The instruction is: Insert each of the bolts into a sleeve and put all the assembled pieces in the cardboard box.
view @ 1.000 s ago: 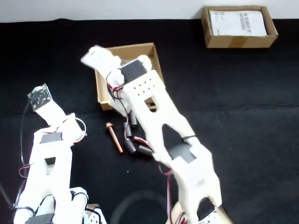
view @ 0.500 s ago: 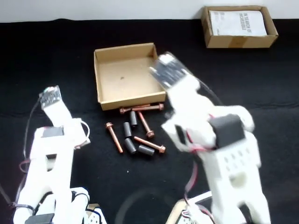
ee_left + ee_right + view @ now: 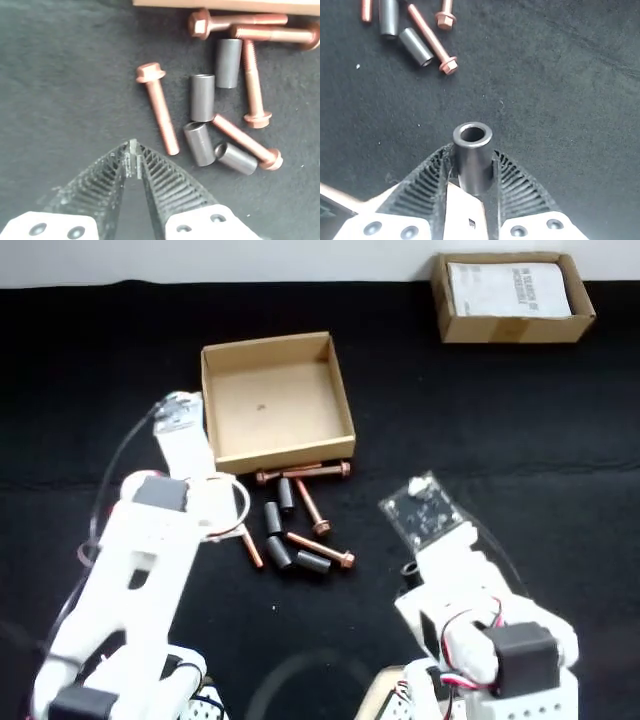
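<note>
The open cardboard box (image 3: 270,405) stands at the table's middle back. In front of it lie several copper bolts (image 3: 303,472) and several dark sleeves (image 3: 278,553). My left gripper (image 3: 132,150) is shut and empty, its tip just short of the threaded end of a lone bolt (image 3: 157,107); sleeves (image 3: 202,97) lie beyond it. My right gripper (image 3: 472,151) is shut on a dark sleeve (image 3: 472,142), held with its open end up, over bare mat at the front right (image 3: 410,570). A bolt (image 3: 432,42) and a sleeve (image 3: 415,46) lie farther off.
A second cardboard box (image 3: 445,315) holding a white sheet stands at the back right corner. The left arm (image 3: 150,540) covers part of the leftmost bolt (image 3: 250,545). Black mat spreads wide to the right of the pile.
The right arm has swung back from over the cardboard box to the front right. The left arm has come forward and rightward, up to the bolt pile.
</note>
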